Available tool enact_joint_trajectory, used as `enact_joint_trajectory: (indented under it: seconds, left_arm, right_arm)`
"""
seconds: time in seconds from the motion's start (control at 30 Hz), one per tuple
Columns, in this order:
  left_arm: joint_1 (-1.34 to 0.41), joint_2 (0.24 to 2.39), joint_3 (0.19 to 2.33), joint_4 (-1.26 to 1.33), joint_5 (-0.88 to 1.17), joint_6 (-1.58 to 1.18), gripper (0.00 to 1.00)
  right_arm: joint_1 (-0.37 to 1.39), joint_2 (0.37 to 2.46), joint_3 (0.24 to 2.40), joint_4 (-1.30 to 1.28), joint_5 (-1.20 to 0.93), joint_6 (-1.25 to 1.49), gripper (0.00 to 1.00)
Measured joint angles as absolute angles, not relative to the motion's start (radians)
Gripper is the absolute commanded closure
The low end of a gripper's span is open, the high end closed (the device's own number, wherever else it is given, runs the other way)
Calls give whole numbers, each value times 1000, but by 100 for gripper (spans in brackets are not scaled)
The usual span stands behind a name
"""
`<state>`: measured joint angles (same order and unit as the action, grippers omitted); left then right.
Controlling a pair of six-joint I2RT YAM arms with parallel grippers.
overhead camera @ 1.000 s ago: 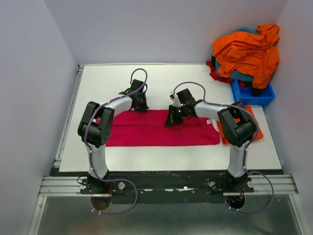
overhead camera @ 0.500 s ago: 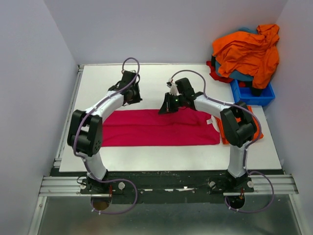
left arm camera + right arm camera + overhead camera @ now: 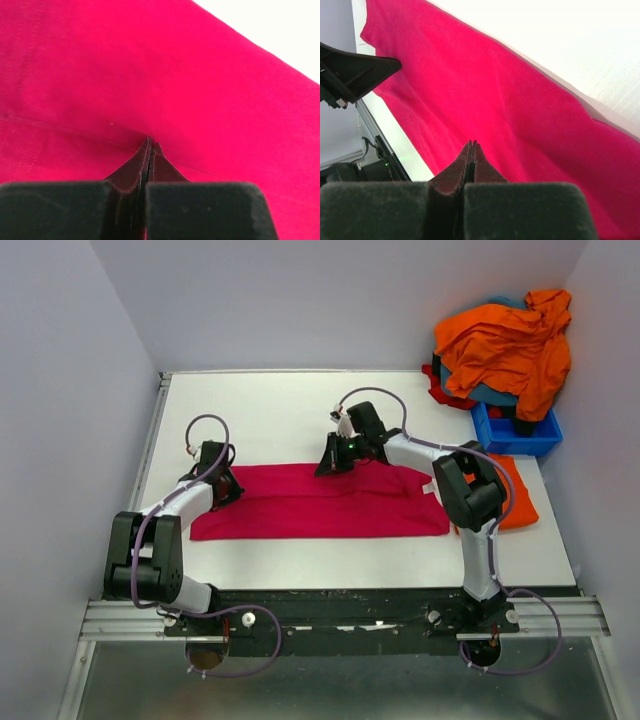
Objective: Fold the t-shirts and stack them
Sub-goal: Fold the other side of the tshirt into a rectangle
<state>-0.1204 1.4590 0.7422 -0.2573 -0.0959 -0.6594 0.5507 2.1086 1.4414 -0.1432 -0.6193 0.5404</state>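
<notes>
The magenta-pink t-shirt (image 3: 330,505) lies folded into a long flat strip across the white table (image 3: 300,410). My left gripper (image 3: 226,485) is shut, its tips resting on the shirt's left end; in the left wrist view the gripper (image 3: 150,142) meets a crease in the cloth (image 3: 175,75). My right gripper (image 3: 325,462) is shut at the shirt's far edge near the middle; in the right wrist view the gripper (image 3: 471,144) sits just over the cloth (image 3: 495,100), holding nothing.
An orange t-shirt (image 3: 515,502) lies flat at the right under my right arm. A heap of orange, teal and red t-shirts (image 3: 505,345) sits on a blue bin (image 3: 520,437) at the back right. Walls stand close on three sides.
My left gripper swept from the shirt's far edge near the middle out to its left end, and that end now reaches farther left. My right gripper moved a little left and farther back.
</notes>
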Motion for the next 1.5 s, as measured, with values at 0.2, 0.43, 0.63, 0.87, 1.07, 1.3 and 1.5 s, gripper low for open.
enact_joint_trajectory:
  seconds: [0.2,0.43,0.63,0.87,1.07,1.3,1.5]
  left_arm:
    - [-60,1451,704,-193,-101,-686,100]
    - [-60,1409,673,-171,-109,-716,100]
    - [-97,1261,710,-223,-176,-722,100]
    - [-344,1394,944,-226,-208,-723,100]
    - [-511,1656,1131,-204,-168,-733,100]
    - [-589,1936,1385,-192,-68,-733,100]
    - [-587,2040,1479,-201,-31,-730,100]
  right_arm:
    - [551,2109,1441,-143,-620,532,99]
    - [551,2108,1441,-143,-617,523,99]
    - [551,2046,1409,-174,-522,485,99]
    - [514,1838,1332,-213,-336,442,80]
    - [373,1769,1246,-244,-257,416,58]
    - [322,1777,1254,-370,-83,369,57]
    - [326,1834,1324,-435,32,347,57]
